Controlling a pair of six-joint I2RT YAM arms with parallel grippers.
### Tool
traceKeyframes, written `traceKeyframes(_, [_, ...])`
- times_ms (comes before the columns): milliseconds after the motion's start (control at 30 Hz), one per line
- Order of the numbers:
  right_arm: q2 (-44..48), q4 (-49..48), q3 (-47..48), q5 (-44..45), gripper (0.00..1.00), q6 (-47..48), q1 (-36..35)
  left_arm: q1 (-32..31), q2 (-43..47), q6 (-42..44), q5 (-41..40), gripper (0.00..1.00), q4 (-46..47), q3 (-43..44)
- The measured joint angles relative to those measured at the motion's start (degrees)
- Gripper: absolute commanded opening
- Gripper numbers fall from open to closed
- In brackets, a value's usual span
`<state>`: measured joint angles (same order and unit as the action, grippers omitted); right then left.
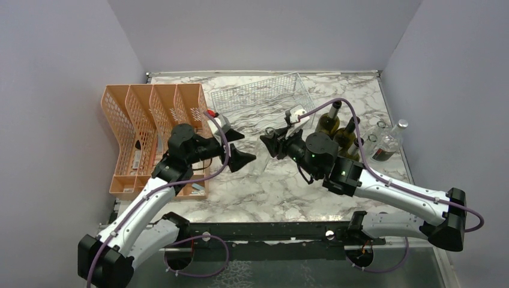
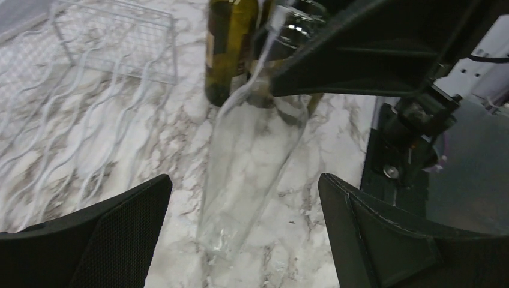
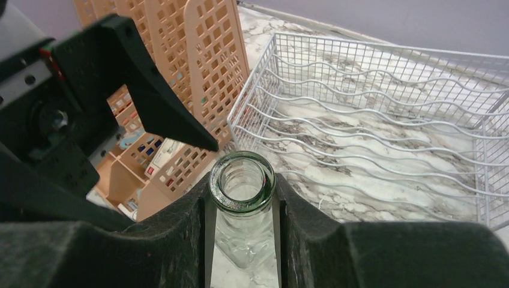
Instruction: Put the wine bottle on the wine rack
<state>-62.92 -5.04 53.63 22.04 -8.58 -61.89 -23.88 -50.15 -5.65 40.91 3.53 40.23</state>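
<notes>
While the right claw is clamped on the neck of the wine bottle, that bottle leans just in front of the wine rack, not in it; the left claw gapes wide, empty, beside its base; laying it in remains.

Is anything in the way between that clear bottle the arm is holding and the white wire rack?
Nothing visible does. The right gripper holds the wine bottle by its neck, and only bare table lies between it and the wine rack. The open left gripper stands off to the side, toward the orange organiser.
</notes>
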Motion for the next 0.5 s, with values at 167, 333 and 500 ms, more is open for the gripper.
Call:
traceKeyframes(167, [0.07,2.64,0.44,0.15,0.01,-2.08,0.00,-6.54,-4.28,0.13,3.28,0.99,6.75,-2.99])
traceKeyframes(333, [1.16,4.63,0.42,0.07,0.01,-2.23,0.00,-10.12,-8.68,2.82,2.03,0.99,9.20,-3.48])
traceKeyframes(500, [3.50,4.52,0.17,-2.16,0.01,-1.73,0.00,-10.75,-11.13,3.21,-1.62,0.99,11.82,-4.39])
